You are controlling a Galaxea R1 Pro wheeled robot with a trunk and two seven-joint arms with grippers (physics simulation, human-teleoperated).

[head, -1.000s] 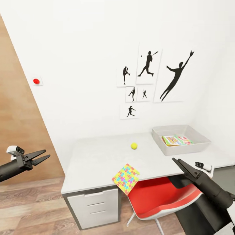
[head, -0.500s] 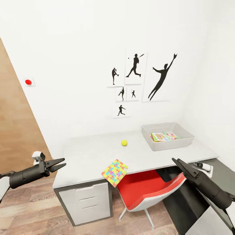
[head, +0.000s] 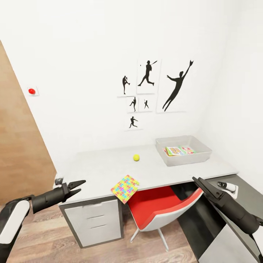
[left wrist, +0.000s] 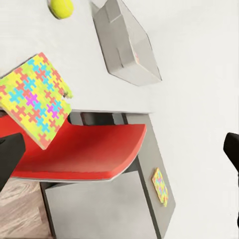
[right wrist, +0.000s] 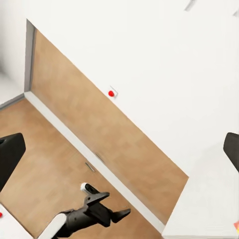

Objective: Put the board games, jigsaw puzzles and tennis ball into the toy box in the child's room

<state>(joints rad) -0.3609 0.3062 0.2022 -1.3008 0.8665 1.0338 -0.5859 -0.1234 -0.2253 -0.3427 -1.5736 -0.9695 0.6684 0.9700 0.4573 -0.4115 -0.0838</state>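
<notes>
**Left gripper nearest the overhanging puzzle**

The left gripper [head: 80,184] is seen with its fingers parted and nothing between them; the right gripper [head: 199,181] is likewise spread and empty, as its wrist view suggests. Ahead of the left fingers and to their right, a jigsaw puzzle [head: 125,187] is laid on the front edge of the table [head: 98,170], one corner hanging over the red chair [head: 160,208]. It is judged nearer the left arm. Further back the tennis ball [head: 136,157] is set on the light top, and the toy box [head: 182,150], already holding a board game [head: 179,150], stands beyond. A second puzzle [left wrist: 160,185] is seen on the dark top.
</notes>
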